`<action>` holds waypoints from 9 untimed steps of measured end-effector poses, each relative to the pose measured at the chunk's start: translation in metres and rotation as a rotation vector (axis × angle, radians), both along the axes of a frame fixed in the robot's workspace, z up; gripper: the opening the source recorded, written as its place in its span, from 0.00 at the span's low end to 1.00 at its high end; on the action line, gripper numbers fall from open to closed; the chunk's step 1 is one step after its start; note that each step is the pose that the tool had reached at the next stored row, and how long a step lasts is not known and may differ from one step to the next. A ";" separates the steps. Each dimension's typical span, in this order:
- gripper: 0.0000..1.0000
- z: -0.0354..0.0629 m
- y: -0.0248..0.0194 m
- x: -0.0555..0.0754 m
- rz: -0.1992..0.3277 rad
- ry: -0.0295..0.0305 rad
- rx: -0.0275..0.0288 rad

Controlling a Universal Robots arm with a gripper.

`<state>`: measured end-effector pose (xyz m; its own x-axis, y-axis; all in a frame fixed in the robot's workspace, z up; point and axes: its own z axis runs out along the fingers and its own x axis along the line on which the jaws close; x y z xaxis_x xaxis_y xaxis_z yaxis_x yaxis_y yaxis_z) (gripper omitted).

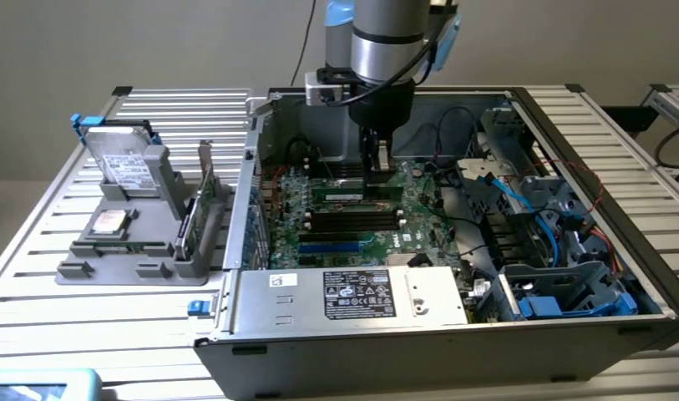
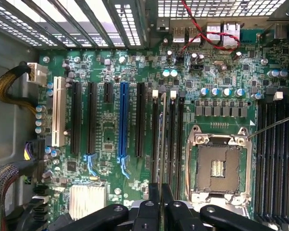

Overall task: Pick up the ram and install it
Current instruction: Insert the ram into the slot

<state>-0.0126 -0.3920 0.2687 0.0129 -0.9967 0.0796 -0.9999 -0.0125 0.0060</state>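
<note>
The ram [image 2: 164,144] is held edge-on in the nearly closed pincer [image 2: 161,204], over the memory slots [image 2: 175,144] beside the CPU socket [image 2: 219,168] on the motherboard [image 2: 106,139]. Were it pressed while tilted or off its slot, its contacts or the slot could be damaged. Whether its lower edge is seated cannot be made out, and its notch is hidden.

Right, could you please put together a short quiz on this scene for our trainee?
1. True or false: the gripper is closed on the ram.
2. The ram is: A on the floor; B along the memory slots beside the CPU socket; C in a person's hand.
3. What colour is the long expansion slot flanked by black ones?
Key: 1 true; 2 B; 3 blue.
</note>
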 end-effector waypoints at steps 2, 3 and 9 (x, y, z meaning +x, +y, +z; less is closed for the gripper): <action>0.14 -0.0009 0.0000 0.000 0.000 -0.0001 -0.0016; 0.14 -0.0015 0.0000 0.000 0.000 0.0001 -0.0034; 0.14 -0.0042 0.0000 0.000 0.000 0.0001 -0.0103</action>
